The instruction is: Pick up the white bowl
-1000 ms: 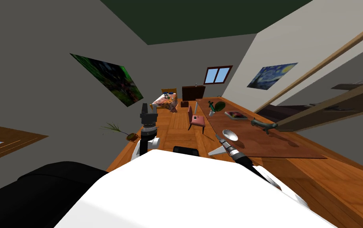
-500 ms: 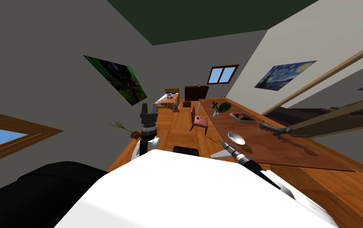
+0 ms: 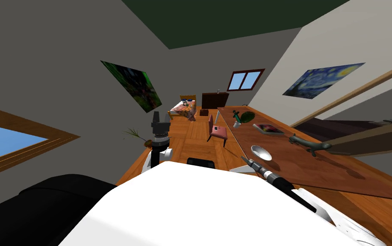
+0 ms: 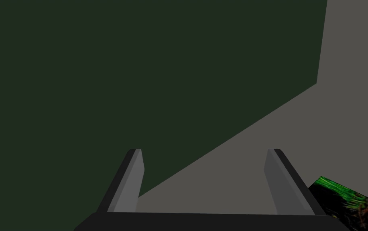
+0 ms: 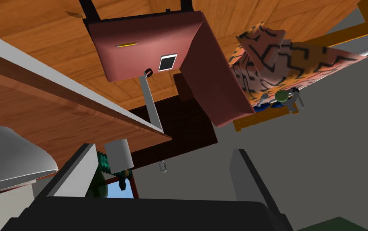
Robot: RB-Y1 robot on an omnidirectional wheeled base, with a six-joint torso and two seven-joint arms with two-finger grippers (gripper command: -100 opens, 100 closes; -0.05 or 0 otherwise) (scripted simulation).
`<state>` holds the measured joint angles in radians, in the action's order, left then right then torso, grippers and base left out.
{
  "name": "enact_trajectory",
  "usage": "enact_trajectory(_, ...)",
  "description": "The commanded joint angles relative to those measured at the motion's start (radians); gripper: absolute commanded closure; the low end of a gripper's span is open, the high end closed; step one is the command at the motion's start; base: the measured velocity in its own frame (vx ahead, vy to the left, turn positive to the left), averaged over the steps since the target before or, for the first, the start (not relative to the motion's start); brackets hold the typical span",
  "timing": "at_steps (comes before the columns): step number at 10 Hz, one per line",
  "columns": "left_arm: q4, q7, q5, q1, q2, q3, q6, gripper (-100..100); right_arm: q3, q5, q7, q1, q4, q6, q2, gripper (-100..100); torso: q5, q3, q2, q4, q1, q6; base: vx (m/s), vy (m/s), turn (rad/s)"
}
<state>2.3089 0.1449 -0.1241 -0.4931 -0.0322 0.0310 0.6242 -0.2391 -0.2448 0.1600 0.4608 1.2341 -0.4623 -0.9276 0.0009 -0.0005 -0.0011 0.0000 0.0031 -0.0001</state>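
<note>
The right jaws are held spread near the bowl (image 3: pixel 261 152) on the counter (image 3: pixel 302 162); the left jaws, raised well apart, are likewise spread.

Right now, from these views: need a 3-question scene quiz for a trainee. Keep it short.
1. Multiple choice: on the table lie a bowl, a book and a dark animal figure. Which is nearest the right gripper? A) bowl B) book C) figure
2. True or false: the left gripper is raised, fingers open, holding nothing.
3. Short answer: does the bowl sit between the right gripper's fingers?
Key: 1 A. 2 True. 3 No. In the right wrist view it lies outside one finger, and the fingers stand open.
</note>
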Motion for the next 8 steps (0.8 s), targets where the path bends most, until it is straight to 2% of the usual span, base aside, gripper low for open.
enact_trajectory(1, 0.000, 0.000, 0.000, 0.000, 0.000, 0.000, 0.000, 0, -0.015, -0.040, 0.038, 0.010, -0.050, 0.018, -0.043, -100, 0.000, 0.000, 0.000, 0.000, 0.000, 0.000, 0.022, 0.057, 0.149)
enact_trajectory(2, 0.000, 0.000, 0.000, 0.000, 0.000, 0.000, 0.000, 0, -0.027, -0.067, 0.059, 0.003, -0.095, 0.020, -0.069, -100, 0.000, 0.000, 0.000, 0.000, 0.000, 0.000, 0.023, 0.051, 0.131)
enact_trajectory(5, 0.000, 0.000, 0.000, 0.000, 0.000, 0.000, 0.000, 0, -0.027, -0.067, 0.059, 0.003, -0.112, 0.020, -0.069, -100, -0.001, 0.001, 0.001, 0.000, -0.002, 0.001, 0.008, 0.014, 0.011)
enact_trajectory(6, 0.000, 0.000, 0.000, 0.000, 0.000, 0.000, 0.000, 0, -0.039, -0.093, 0.080, -0.005, -0.148, 0.022, -0.093, -100, -0.001, 0.001, 0.001, 0.000, -0.003, 0.001, 0.005, 0.012, 0.111)
enact_trajectory(7, 0.000, 0.000, 0.000, 0.000, 0.000, 0.000, 0.000, 0, -0.039, -0.093, 0.080, -0.005, -0.162, 0.022, -0.093, -100, -0.001, 0.001, 0.001, 0.000, -0.003, 0.000, 0.009, 0.010, 0.054)
enact_trajectory(8, 0.000, 0.000, 0.000, 0.000, 0.000, 0.000, 0.000, 0, -0.050, -0.120, 0.102, -0.013, -0.204, 0.024, -0.117, -100, -0.001, 0.001, 0.001, 0.000, -0.003, 0.001, 0.016, 0.019, 0.100)
